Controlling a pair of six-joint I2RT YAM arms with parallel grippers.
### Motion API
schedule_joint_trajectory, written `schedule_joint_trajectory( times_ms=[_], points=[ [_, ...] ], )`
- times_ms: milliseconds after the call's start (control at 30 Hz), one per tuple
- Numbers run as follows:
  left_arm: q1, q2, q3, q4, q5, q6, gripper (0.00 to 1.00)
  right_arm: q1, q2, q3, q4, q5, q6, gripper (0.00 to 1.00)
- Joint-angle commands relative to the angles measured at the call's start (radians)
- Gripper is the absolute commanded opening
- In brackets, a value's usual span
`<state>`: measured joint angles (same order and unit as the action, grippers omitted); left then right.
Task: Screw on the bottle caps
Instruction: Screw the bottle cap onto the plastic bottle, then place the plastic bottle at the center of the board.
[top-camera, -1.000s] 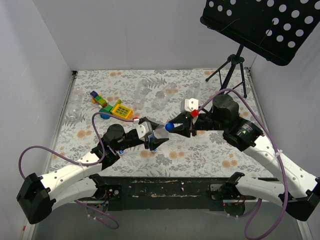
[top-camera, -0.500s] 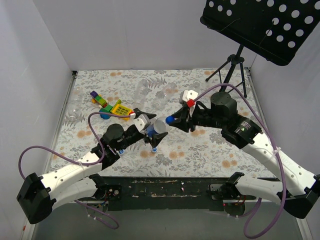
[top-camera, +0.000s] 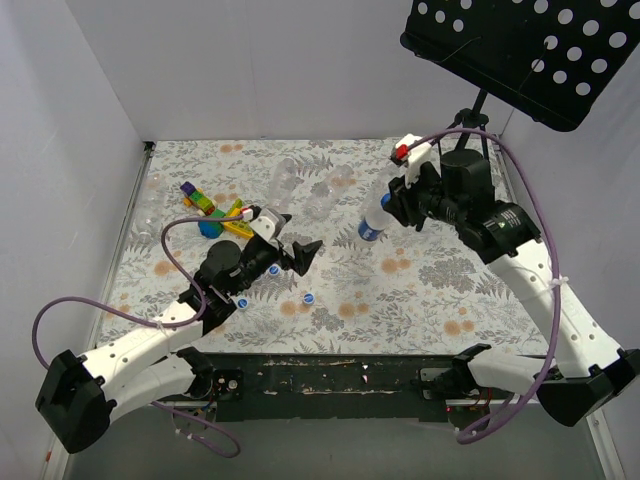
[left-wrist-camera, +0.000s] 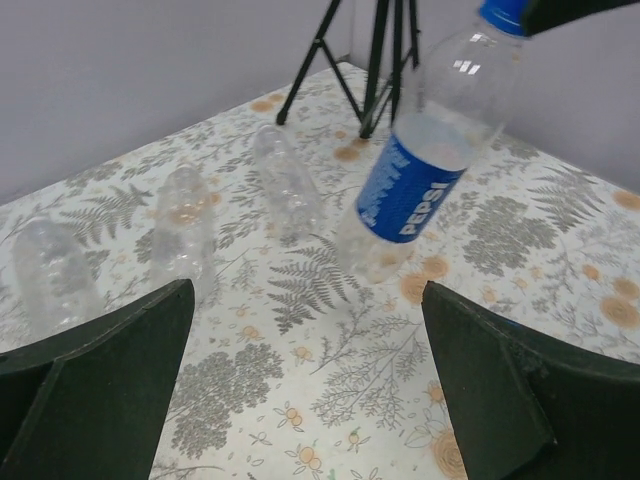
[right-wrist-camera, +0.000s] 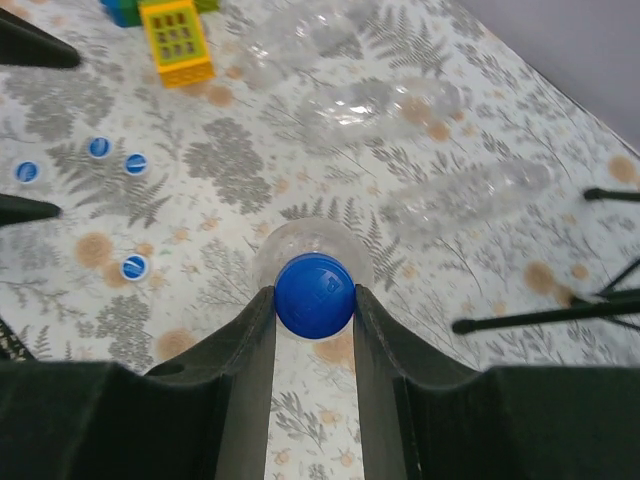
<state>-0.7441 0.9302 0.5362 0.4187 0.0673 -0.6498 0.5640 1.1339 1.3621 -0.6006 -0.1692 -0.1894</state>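
Right gripper (right-wrist-camera: 313, 308) is clamped on the blue cap (right-wrist-camera: 314, 288) sitting on the neck of the labelled bottle (left-wrist-camera: 418, 172). The bottle hangs tilted below the fingers, over the right-centre of the table (top-camera: 440, 300), near the tripod stand (top-camera: 463, 128). Its base is clear of the table.

Left gripper (top-camera: 291, 251) is wide open, nothing between the fingers. It sits well left of that bottle and faces it.

Loose caps (top-camera: 309, 297) lie on the table just in front of the left gripper. Three unlabelled clear bottles (left-wrist-camera: 286, 180) lie on their sides further back. Toy blocks (top-camera: 218, 213) are at back left.
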Motion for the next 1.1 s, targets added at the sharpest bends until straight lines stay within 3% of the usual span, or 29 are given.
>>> schedule_joint_trajectory(
  times_ms=[0, 267, 533, 967, 1067],
  points=[
    [0.054, 0.005, 0.057, -0.029, -0.148, -0.076, 0.98, -0.094, 0.023, 0.048, -0.067, 0.141, 0.002, 0.01],
    [0.187, 0.038, 0.127, -0.15, -0.196, -0.208, 0.98, -0.344, 0.063, 0.042, -0.087, 0.152, -0.015, 0.01],
    [0.227, 0.024, 0.13, -0.159, -0.204, -0.205, 0.98, -0.516, 0.075, -0.054, -0.01, 0.103, -0.022, 0.01],
    [0.227, 0.016, 0.125, -0.158, -0.195, -0.177, 0.98, -0.593, 0.133, -0.077, -0.001, 0.057, -0.021, 0.02],
    [0.229, 0.016, 0.123, -0.156, -0.185, -0.175, 0.98, -0.592, 0.139, -0.072, -0.005, 0.054, -0.025, 0.15]
  ],
)
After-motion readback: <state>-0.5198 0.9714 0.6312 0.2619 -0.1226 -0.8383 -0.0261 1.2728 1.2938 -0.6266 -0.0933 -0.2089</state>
